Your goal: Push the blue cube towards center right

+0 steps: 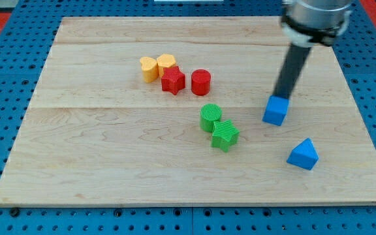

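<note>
The blue cube (275,110) sits on the wooden board (109,150), right of the middle. My tip (281,97) is at the cube's top edge, touching or just behind it on the side toward the view's top. The dark rod rises from there toward the view's top right.
A blue triangular block (303,155) lies below and right of the cube. A green cylinder (210,117) and green star (224,135) lie left of it. A red cylinder (201,82), red star (173,80) and two yellow blocks (157,66) cluster at upper centre.
</note>
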Robot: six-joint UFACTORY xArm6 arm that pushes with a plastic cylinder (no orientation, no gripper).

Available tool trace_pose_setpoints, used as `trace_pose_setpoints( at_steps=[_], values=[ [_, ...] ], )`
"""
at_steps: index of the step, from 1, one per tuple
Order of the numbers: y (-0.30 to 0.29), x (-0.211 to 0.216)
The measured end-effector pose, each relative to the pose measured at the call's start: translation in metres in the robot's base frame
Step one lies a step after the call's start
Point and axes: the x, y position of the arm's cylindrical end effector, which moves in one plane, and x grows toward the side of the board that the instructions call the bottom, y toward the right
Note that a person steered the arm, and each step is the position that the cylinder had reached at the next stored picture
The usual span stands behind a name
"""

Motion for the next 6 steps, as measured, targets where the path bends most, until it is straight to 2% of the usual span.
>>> trace_pose_setpoints(
  at_steps=[1,2,3,5,6],
  values=[
    [-0.010,0.006],
    [-0.054,-0.003],
    [-0.084,0.014],
    [-0.007,0.026],
    [-0.001,0.026]
  ],
)
